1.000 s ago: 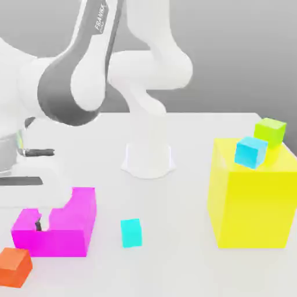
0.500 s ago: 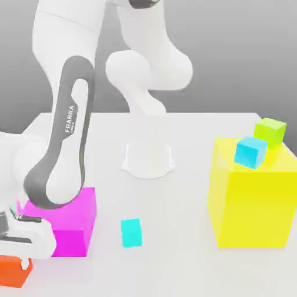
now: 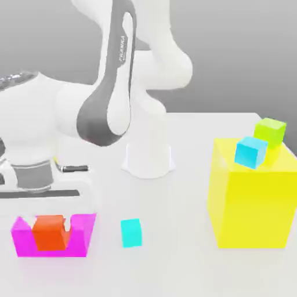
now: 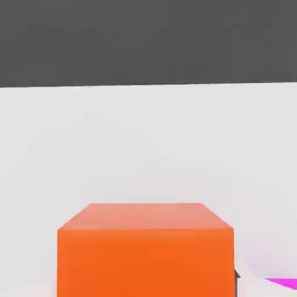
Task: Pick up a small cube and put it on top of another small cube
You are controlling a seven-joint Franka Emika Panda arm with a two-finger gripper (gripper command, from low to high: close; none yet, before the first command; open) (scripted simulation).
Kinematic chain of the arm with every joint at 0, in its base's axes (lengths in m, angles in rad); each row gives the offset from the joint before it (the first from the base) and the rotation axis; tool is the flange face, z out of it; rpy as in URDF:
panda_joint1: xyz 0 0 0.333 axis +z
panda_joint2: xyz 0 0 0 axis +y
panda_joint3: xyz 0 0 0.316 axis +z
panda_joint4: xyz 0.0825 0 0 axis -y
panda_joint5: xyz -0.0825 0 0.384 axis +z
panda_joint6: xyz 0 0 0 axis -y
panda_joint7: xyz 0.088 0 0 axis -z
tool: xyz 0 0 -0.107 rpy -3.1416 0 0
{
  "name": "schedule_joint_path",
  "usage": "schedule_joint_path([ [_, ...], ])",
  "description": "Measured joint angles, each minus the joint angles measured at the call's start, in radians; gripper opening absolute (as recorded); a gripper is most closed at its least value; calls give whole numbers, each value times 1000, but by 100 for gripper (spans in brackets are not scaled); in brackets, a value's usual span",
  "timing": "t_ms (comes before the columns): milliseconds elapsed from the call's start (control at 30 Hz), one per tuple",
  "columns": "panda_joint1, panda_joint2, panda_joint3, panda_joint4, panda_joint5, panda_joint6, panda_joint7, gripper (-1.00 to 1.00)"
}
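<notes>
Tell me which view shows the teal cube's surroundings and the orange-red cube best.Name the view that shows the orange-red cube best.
The hand view: the orange-red cube looms large there, its top and one side plain. The exterior view shows it smaller, gripped by the gripper in front of the magenta block.

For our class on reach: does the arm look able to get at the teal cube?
Probably yes: the teal cube stands on open table, nothing on top, though the claw seems to need emptying of the orange cube first.
</notes>
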Motion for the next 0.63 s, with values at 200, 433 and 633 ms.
schedule_joint_path([
  [200, 51, -207, 67, -212, -163, 25, 102, -100],
  [433, 63, -181, 119, -337, -224, 153, 124, -100],
  [633, 61, -23, 149, -334, -130, 304, 59, 100],
])
